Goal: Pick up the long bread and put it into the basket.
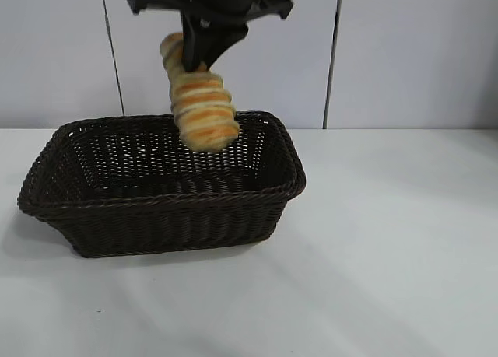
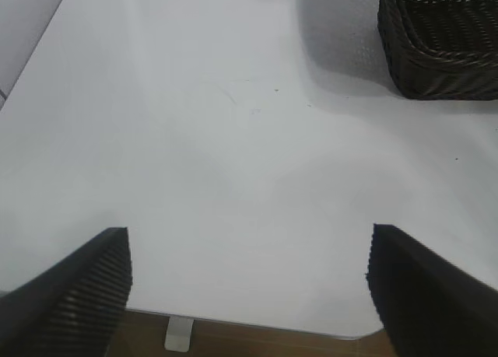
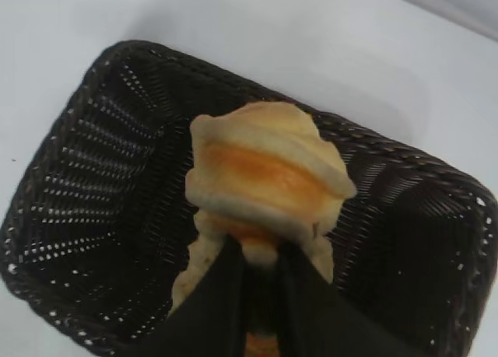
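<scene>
Right end effector (image 1: pixel 204 52) clenched on long bread (image 1: pixel 202 108) near its upper end, over basket (image 1: pixel 167 201): loaf may swing, slip out early or catch the rim

Ridged golden long bread (image 1: pixel 201 108) hanging tilted above the dark woven basket (image 1: pixel 156 217) on the table

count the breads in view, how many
1: the long bread hangs tilted in the right hand, above the basket. What shows of the basket's inside holds none.
</scene>
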Tool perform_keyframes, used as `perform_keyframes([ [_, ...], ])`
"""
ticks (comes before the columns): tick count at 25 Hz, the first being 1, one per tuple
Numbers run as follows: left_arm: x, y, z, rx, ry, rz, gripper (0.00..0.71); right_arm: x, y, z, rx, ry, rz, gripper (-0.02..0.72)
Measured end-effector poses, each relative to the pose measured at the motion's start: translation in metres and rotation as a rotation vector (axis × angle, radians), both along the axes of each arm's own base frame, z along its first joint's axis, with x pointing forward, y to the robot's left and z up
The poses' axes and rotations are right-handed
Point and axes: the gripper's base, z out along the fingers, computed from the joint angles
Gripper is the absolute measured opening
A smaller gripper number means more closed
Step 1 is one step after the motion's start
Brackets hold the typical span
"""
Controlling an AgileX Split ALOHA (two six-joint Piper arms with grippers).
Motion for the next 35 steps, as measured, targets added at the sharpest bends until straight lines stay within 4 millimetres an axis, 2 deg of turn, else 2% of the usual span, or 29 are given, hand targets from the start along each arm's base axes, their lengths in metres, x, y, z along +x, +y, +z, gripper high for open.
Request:
perform_keyframes([
  [5, 0.000, 0.000, 0.000, 0.000, 0.000, 0.000, 0.602, 0.003, 0.002, -0.007, 0.007, -0.009, 0.000, 0.047],
  [7, 0.000, 0.000, 0.000, 0.000, 0.000, 0.000, 0.602, 0.003, 0.002, -0.006, 0.009, -0.014, 0.000, 0.098],
  [8, 0.000, 0.000, 0.000, 0.000, 0.000, 0.000, 0.602, 0.003, 0.002, -0.006, 0.009, -0.014, 0.000, 0.162],
  [10, 0.000, 0.000, 0.000, 0.000, 0.000, 0.000, 0.602, 0.003, 0.002, -0.006, 0.010, -0.015, 0.000, 0.356],
  [12, 0.000, 0.000, 0.000, 0.000, 0.000, 0.000, 0.602, 0.004, 0.003, -0.006, 0.016, -0.014, -0.009, 0.507],
  [14, 0.000, 0.000, 0.000, 0.000, 0.000, 0.000, 0.602, 0.004, 0.003, -0.006, 0.022, -0.012, -0.017, 0.566],
  [18, 0.000, 0.000, 0.000, 0.000, 0.000, 0.000, 0.602, 0.003, 0.003, -0.005, 0.044, -0.001, -0.041, 0.596],
  [20, 0.000, 0.000, 0.000, 0.000, 0.000, 0.000, 0.602, 0.002, 0.003, 0.003, 0.063, -0.005, -0.045, 0.600],
  [22, 0.000, 0.000, 0.000, 0.000, 0.000, 0.000, 0.602, -0.001, 0.001, 0.017, 0.083, -0.022, -0.046, 0.600],
  [25, 0.000, 0.000, 0.000, 0.000, 0.000, 0.000, 0.602, -0.011, -0.006, 0.049, 0.105, -0.050, -0.044, 0.582],
  [28, 0.000, 0.000, 0.000, 0.000, 0.000, 0.000, 0.602, -0.022, -0.020, 0.078, 0.084, -0.051, -0.046, 0.572],
  [35, 0.000, 0.000, 0.000, 0.000, 0.000, 0.000, 0.602, -0.039, -0.057, 0.102, -0.052, 0.058, -0.111, 0.568],
])
